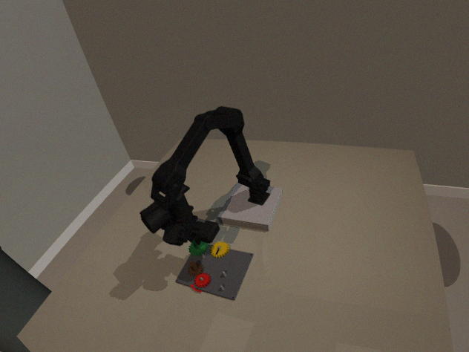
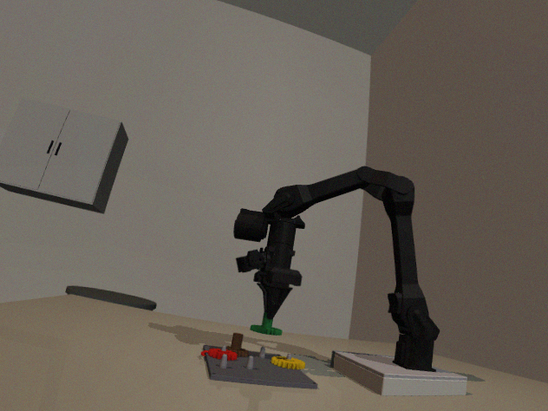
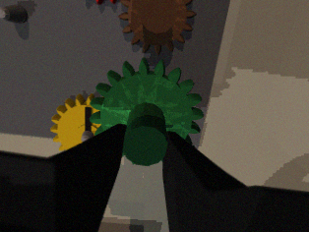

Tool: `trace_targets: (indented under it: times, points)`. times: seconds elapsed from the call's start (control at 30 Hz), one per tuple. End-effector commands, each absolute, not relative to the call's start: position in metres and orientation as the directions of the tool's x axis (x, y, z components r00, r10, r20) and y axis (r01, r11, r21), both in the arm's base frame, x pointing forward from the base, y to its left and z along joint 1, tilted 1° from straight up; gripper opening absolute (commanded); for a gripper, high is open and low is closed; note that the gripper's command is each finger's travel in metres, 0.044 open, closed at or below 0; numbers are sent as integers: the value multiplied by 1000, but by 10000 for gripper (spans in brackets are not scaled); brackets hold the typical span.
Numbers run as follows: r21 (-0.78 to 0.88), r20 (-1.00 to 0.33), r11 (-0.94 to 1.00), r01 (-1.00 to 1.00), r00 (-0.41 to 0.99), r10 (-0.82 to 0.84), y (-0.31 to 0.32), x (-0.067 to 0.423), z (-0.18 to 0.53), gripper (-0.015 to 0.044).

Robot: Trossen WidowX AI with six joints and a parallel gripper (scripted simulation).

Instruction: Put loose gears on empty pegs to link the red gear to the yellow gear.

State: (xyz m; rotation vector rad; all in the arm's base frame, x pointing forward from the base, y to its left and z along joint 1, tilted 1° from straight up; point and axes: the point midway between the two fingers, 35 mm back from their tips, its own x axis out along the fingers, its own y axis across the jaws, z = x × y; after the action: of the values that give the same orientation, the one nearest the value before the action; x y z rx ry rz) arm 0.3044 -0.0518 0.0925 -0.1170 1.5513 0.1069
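Beige table point(image 1: 340, 242) point(image 2: 110, 354) | grey board point(image 1: 242, 265) point(image 2: 264, 381) point(image 3: 54, 64) carries red, yellow, brown gears | gripper point(image 1: 196, 242) point(image 2: 269, 316) point(image 3: 145, 136) pinching toothed green gear point(image 1: 198, 249) point(image 2: 266, 329) point(image 3: 148, 88)

a pale wall cabinet point(image 2: 59, 153) with two dark handles hangs on the light wall point(image 2: 212, 133), above a dark round shape point(image 2: 110, 297).

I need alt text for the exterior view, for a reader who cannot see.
A black robot arm's gripper holds a green gear above a grey board, which carries red, brown and yellow gears and bare pegs.
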Motion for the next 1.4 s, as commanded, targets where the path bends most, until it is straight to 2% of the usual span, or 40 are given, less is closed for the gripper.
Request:
trace_targets:
  times: [0.0,0.73,1.37]
  points:
    - [-11,-1000,989,-147,18,-9,-52,304,93,0]
    - [-13,-1000,961,-275,18,-9,-53,305,71,0]
    - [-9,-1000,1000,-10,18,-9,-53,305,50,0]
